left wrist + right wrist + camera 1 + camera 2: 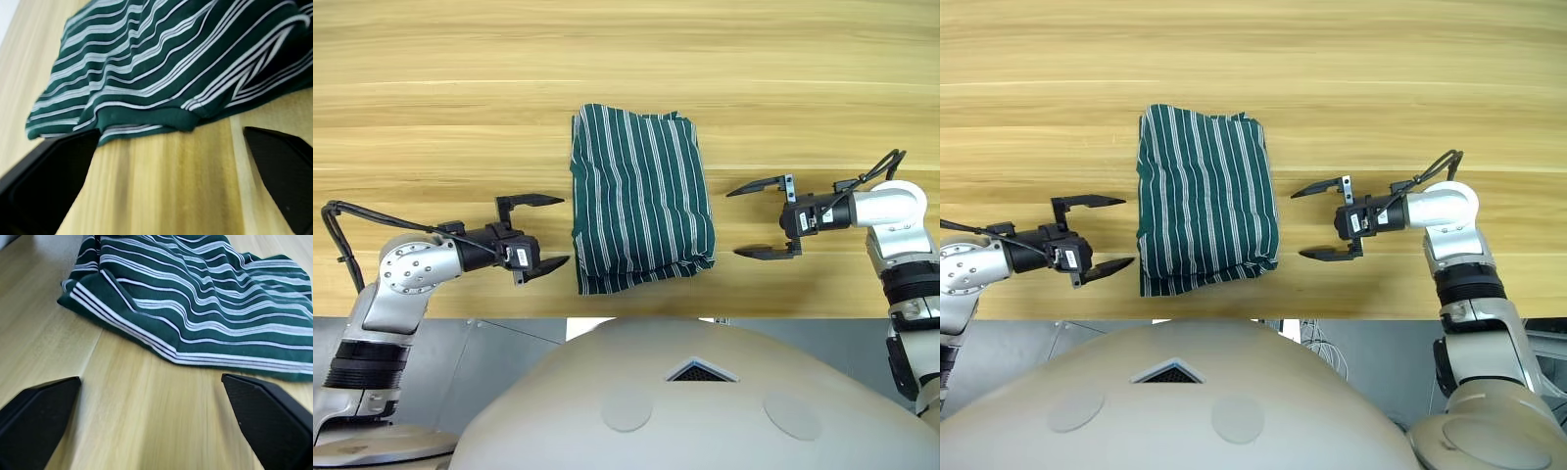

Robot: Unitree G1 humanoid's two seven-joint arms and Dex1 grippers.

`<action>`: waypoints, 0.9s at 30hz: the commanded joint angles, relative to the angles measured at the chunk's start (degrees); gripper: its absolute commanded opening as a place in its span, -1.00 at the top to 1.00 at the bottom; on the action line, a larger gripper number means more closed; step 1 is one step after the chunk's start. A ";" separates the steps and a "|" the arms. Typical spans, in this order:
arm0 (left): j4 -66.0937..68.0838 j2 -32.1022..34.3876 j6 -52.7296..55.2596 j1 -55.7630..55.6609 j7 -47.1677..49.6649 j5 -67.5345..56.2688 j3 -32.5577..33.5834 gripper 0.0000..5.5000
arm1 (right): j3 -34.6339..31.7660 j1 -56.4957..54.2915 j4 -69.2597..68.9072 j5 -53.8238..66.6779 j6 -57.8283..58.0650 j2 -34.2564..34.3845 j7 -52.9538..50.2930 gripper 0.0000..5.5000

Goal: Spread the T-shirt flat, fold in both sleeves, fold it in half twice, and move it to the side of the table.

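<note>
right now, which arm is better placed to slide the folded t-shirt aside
Left, marginally: the left end effector, open, sits almost at the T-shirt edge; the right end effector, also open, stands farther off.

A folded green T-shirt with white stripes (641, 201) lies on the light wooden table (431, 88), near its front edge. The black two-finger left gripper (565, 229) sits just beside its left side, the black two-finger right gripper (732, 223) near its right side, neither touching it.
</note>
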 commanded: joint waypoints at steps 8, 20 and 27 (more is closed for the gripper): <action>-3.51 5.02 0.80 4.05 -1.36 1.27 -5.95 -0.87 | 4.45 -2.17 -0.23 -5.27 -2.93 2.98 -5.49 -0.96; -3.09 3.33 -0.57 0.42 1.45 1.47 -10.27 -0.19 | 7.74 -0.90 -4.00 -3.92 -2.48 2.65 -7.05 -0.31; -1.43 2.83 -2.18 -1.55 2.21 0.82 -11.60 0.21 | 8.06 0.68 -6.67 -2.40 -2.05 2.39 -7.63 0.12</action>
